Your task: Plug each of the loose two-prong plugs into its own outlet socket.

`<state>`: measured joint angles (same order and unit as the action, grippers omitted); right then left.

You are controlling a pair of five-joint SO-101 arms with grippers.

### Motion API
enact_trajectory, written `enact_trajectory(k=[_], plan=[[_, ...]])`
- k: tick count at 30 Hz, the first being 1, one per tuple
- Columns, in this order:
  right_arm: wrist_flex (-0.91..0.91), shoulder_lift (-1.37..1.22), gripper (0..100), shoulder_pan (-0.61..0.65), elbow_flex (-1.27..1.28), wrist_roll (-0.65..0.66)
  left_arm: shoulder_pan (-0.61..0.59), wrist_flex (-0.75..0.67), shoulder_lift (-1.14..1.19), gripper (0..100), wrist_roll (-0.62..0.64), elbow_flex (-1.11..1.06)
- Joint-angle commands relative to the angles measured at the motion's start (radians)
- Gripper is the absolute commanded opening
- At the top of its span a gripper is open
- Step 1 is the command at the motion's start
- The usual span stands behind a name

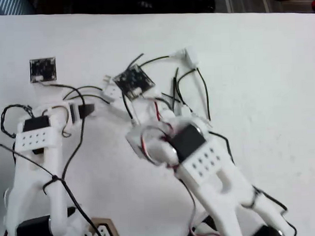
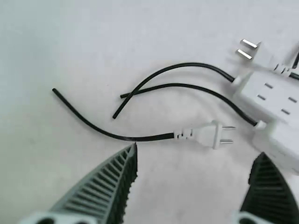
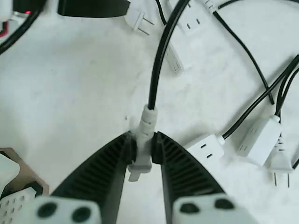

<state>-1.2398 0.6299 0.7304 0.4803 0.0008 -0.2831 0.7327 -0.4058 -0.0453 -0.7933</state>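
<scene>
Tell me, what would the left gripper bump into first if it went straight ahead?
Probably the loose white plug lying on the table, just ahead of the open left gripper. Depth is hard to judge.

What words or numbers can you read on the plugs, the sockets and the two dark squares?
No text can be read.
Loose plug, held plug, outlet block: plain white, no print visible.
Left dark square, middle dark square: speckled marks, too small to read.
</scene>
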Motion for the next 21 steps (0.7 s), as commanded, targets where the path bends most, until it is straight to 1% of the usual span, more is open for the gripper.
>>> enact_trajectory(k=[1, 4, 7, 10, 14, 18, 21], plan=[[0.122, 0.140, 1.8, 0.002, 0.097, 0.021, 0.051, 0.002, -0.051, 37, 0.052, 0.063], [0.223, 0.208, 1.8, 0.002, 0.207, 0.021, 0.077, 0.049, -0.124, 37, 0.064, 0.071], [0.315, 0.251, 1.8, 0.007, 0.299, 0.020, 0.117, 0.115, -0.259, 37, 0.064, 0.068], [0.364, 0.277, 1.8, 0.050, 0.348, 0.012, 0.173, 0.198, -0.384, 37, 0.064, 0.068], [0.367, 0.300, 1.8, 0.107, 0.359, 0.011, 0.239, 0.227, -0.486, 37, 0.064, 0.021], [0.367, 0.298, 1.8, 0.111, 0.361, 0.011, 0.277, 0.242, -0.582, 37, 0.063, -0.044], [0.367, 0.297, 1.8, 0.111, 0.361, 0.011, 0.318, 0.301, -0.690, 37, 0.058, -0.068]])
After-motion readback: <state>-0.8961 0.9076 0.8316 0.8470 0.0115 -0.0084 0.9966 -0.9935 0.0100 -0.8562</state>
